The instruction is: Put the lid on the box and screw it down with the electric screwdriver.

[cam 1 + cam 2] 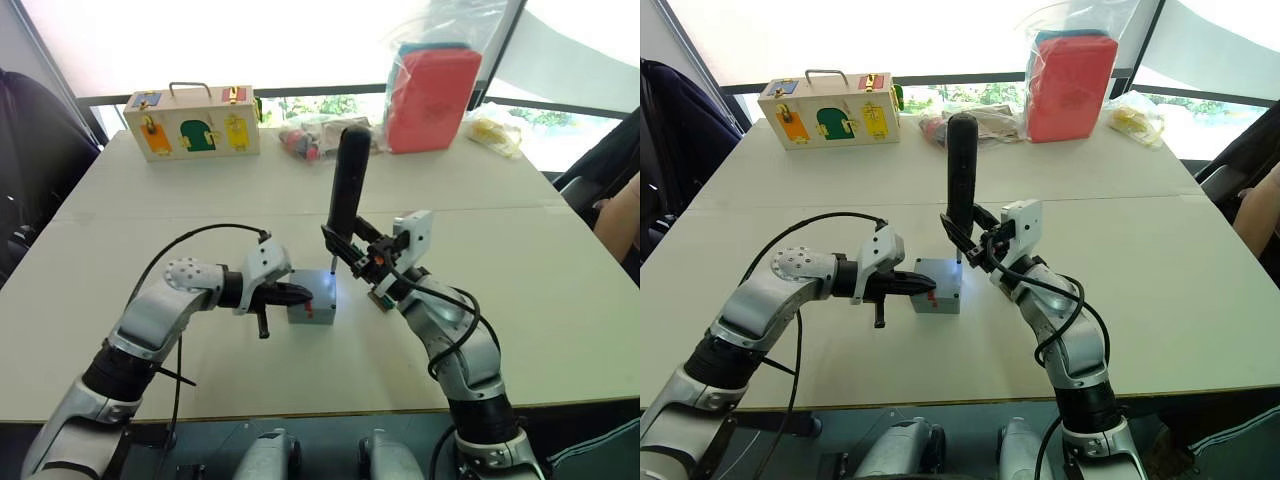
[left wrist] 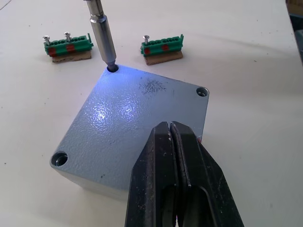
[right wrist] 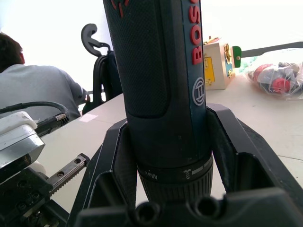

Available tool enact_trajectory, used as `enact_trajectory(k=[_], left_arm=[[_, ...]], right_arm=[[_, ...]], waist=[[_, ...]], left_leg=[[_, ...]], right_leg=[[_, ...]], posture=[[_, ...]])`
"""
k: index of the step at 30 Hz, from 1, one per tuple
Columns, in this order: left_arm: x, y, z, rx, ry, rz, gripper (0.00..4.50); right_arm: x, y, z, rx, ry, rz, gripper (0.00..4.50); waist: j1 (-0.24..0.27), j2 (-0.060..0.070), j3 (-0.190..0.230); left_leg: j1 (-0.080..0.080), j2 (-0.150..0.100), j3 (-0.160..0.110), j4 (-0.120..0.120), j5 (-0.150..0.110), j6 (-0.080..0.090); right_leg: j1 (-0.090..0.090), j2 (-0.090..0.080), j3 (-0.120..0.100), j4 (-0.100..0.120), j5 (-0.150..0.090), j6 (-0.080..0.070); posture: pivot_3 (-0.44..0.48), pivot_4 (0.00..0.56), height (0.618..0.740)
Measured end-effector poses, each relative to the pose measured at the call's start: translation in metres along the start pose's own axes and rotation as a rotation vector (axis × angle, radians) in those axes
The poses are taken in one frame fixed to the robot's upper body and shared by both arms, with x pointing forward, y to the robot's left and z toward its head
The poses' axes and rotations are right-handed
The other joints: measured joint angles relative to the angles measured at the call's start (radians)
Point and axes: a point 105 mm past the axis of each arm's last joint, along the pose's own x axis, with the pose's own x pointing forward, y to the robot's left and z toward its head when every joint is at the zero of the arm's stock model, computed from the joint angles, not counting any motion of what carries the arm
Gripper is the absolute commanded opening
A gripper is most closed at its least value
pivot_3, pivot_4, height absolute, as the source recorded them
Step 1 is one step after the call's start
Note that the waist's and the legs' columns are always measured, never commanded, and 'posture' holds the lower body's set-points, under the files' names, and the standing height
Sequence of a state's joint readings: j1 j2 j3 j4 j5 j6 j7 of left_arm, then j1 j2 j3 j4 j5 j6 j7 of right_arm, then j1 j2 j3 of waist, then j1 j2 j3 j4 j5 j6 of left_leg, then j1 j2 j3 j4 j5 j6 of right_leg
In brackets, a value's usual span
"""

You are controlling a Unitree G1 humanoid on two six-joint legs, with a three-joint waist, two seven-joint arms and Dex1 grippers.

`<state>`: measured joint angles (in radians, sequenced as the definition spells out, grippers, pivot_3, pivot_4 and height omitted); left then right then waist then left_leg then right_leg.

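Note:
The grey box (image 1: 312, 316) stands mid-table with the flat grey lid (image 2: 137, 118) lying square on top of it. My left gripper (image 2: 166, 126) is shut, its fingertips over the lid's near edge with nothing between them. My right gripper (image 1: 347, 247) is shut on the black electric screwdriver (image 1: 348, 185), which stands upright over the box. Its metal bit (image 2: 102, 33) sits in the lid's far corner hole, and its light throws a blue glow across the lid. The lid's other two corner holes in view look empty.
Two green connector pieces (image 2: 67, 45) (image 2: 162, 46) lie just to the right of the box. At the table's far side are a wooden box with coloured doors (image 1: 192, 122), a bag of small items (image 1: 315, 135) and a bagged red case (image 1: 432, 95). A person's arm (image 1: 620, 215) is at the right edge.

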<state>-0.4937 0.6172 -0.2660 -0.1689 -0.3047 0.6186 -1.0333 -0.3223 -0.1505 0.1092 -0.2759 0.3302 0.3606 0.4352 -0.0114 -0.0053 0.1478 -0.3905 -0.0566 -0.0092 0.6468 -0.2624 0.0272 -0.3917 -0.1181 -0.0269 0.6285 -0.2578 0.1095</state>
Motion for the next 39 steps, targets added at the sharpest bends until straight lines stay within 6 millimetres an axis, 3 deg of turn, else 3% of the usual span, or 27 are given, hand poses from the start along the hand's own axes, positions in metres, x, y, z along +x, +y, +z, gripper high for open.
enact_trajectory(k=[5, 11, 14, 18, 21, 24, 28, 31, 35, 39], left_arm=[[0.002, 0.002, 0.002, 0.021, -0.005, 0.008, 0.0], [-0.001, 0.018, 0.007, -0.069, -0.053, 0.085, 0.0], [-0.002, 0.03, 0.009, -0.183, -0.11, 0.142, 0.0], [-0.016, 0.057, 0.046, -0.239, -0.323, 0.245, 0.0], [-0.032, 0.06, 0.059, -0.155, -0.327, 0.267, 0.0], [-0.038, 0.047, 0.06, -0.029, -0.249, 0.216, 0.0], [-0.035, 0.006, 0.07, 0.081, -0.208, -0.045, 0.0], [-0.039, -0.004, 0.067, 0.104, -0.153, -0.112, 0.0], [-0.032, -0.014, 0.057, 0.168, -0.074, -0.162, 0.0], [-0.028, -0.02, 0.045, 0.171, -0.038, -0.166, 0.0]], right_arm=[[0.004, -0.009, 0.018, -0.007, 0.048, 0.03, 1.74], [0.007, -0.034, 0.097, -0.032, -0.039, -0.007, 1.74], [0.005, -0.04, 0.108, -0.005, -0.017, -0.021, 1.74], [0.002, -0.062, 0.102, 0.092, 0.13, -0.09, 1.74], [-0.019, -0.092, 0.094, 0.07, 0.303, -0.207, 1.74], [-0.049, -0.116, 0.079, 0.128, 0.51, -0.311, 1.74], [-0.09, -0.12, 0.055, 0.316, 0.776, -0.285, 1.74], [-0.118, -0.123, 0.033, 0.414, 0.907, -0.304, 1.74], [-0.138, -0.124, 0.004, 0.525, 1.028, -0.35, 1.74], [-0.142, -0.124, -0.007, 0.574, 1.07, -0.37, 1.74]], waist=[[0.003, 0.001, 0.004], [0.004, 0.002, 0.006], [0.0, 0.002, 0.006], [0.002, -0.002, 0.017], [0.005, -0.001, 0.018], [0.001, -0.001, 0.018], [0.002, 0.0, 0.019], [0.001, 0.0, 0.02], [-0.007, 0.002, 0.024], [-0.001, 0.003, 0.026]], left_leg=[[-0.003, 0.0, 0.0, 0.0, 0.0, 0.0], [-0.017, 0.0, -0.001, 0.002, 0.001, -0.001], [-0.018, 0.0, -0.001, 0.001, 0.001, -0.001], [-0.021, 0.0, -0.001, 0.003, 0.002, -0.002], [-0.024, -0.002, 0.0, 0.002, 0.002, -0.001], [-0.031, -0.002, 0.001, 0.003, 0.003, -0.004], [-0.037, -0.001, 0.002, 0.004, 0.005, -0.006], [-0.037, -0.001, 0.002, 0.004, 0.001, 0.0], [-0.036, 0.0, 0.003, 0.008, 0.001, 0.0], [-0.037, 0.001, 0.003, 0.011, 0.002, 0.001]], right_leg=[[-0.003, -0.001, 0.0, 0.0, 0.0, 0.0], [-0.013, 0.0, -0.001, 0.002, 0.002, 0.001], [-0.014, 0.0, -0.002, 0.002, 0.002, 0.001], [-0.016, 0.0, -0.002, 0.003, 0.003, 0.001], [-0.018, 0.0, -0.003, 0.001, 0.003, 0.001], [-0.022, -0.001, -0.003, 0.0, 0.003, 0.001], [-0.028, -0.002, -0.003, -0.003, 0.003, 0.001], [-0.027, -0.002, -0.003, -0.002, 0.003, 0.001], [-0.027, -0.001, -0.002, 0.001, 0.005, 0.0], [-0.027, 0.0, -0.003, 0.002, 0.005, 0.0]], posture=[[0.0, 0.15, 0.74], [0.0, 0.15, 0.74], [0.0, 0.15, 0.74], [0.0, 0.15, 0.74], [0.0, 0.15, 0.74], [0.0, 0.15, 0.74], [0.0, 0.15, 0.74], [0.0, 0.15, 0.74], [0.0, 0.15, 0.74], [0.0, 0.15, 0.74]])
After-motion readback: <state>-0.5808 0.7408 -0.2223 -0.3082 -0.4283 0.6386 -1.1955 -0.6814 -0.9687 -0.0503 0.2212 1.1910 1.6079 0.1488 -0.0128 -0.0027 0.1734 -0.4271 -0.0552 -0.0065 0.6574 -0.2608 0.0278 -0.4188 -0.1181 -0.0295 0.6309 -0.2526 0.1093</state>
